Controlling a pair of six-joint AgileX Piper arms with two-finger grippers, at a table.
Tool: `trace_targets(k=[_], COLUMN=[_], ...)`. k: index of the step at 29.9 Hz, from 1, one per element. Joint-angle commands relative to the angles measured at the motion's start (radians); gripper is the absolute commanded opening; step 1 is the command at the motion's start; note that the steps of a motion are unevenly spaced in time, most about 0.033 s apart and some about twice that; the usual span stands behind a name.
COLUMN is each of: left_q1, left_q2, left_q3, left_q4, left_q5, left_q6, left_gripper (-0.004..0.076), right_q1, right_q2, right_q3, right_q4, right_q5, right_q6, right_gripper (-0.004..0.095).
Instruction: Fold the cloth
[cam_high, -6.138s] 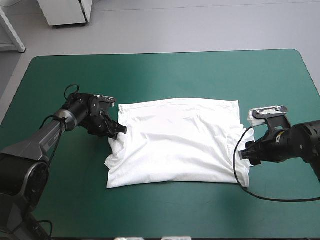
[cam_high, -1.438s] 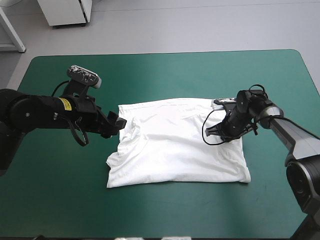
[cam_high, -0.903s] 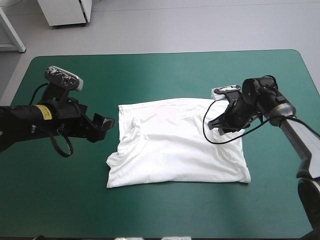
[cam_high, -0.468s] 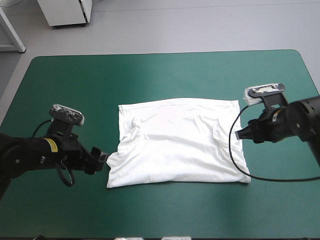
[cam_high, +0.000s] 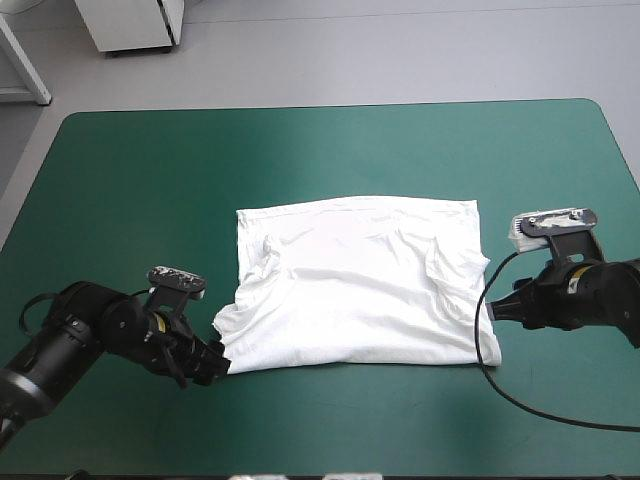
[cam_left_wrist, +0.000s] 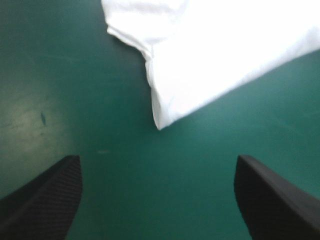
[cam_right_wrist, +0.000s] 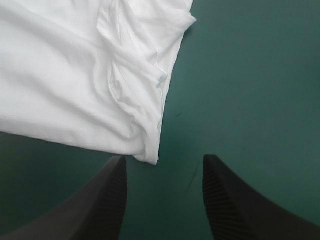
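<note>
The T-shirt (cam_high: 355, 285) lies spread flat on the cover (cam_high: 300, 150), about mid-table; only the high view shows its whole outline, with a creased fold running in from each side edge; the same view places the left gripper (cam_high: 213, 362) low at the shirt's near left corner and the right gripper (cam_high: 497, 309) raised at its near right corner, but neither jaw gap can be read there

The left wrist view fills that in: the black fingers (cam_left_wrist: 45, 200) stand wide apart with nothing between them but bare cover; the shirt's corner (cam_left_wrist: 159, 124) points down ahead of the jaws, roughly on their midline and clear of both fingers; a small dark mark (cam_left_wrist: 42, 118) on the cover sits ahead of one finger, seen in no other view

The right wrist view shows its fingers (cam_right_wrist: 112, 192) open too, though closer together, and holding nothing; the shirt's corner (cam_right_wrist: 149, 156) lies just ahead of the gap, nearer one finger, not visibly touching it; ridges of bunched cloth run away from the jaws along the shirt's side edge, sharper here than from above
</note>
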Motion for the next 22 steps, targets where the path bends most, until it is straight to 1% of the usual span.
trace_targets(k=[1,9,14,16,20,22], left_q1=[-0.002,-0.002,-0.020,-0.043,-0.094,-0.107], left_q2=[0.066,0.262,0.329,0.357,0.419,0.452], left_q3=[-0.020,-0.020,-0.020,-0.020,-0.020,-0.020], left_q4=[-0.014,-0.029,-0.050,-0.050,-0.047,-0.050], left_q5=[-0.087,-0.177,-0.225,-0.236,-0.268,-0.271], left_q6=[-0.013,-0.024,-0.024,-0.034,-0.054,-0.054], left_gripper=[0.0603,0.0602,0.0594,0.0568,0.0489,0.0429], right_q1=[0.001,0.001,0.001,0.001,0.001,0.001], right_q2=[-0.013,-0.013,-0.013,-0.013,-0.013,-0.018], right_q3=[0.006,0.023,0.100,0.138,0.202,0.243], right_q4=[-0.010,-0.018,-0.064,-0.064,-0.060,-0.055], right_q5=[-0.010,-0.024,-0.064,-0.104,-0.197,-0.235], right_q6=[-0.001,0.004,0.031,0.042,0.076,0.080], right_gripper=[0.0459,0.0459,0.0459,0.0459,0.0459,0.0459])
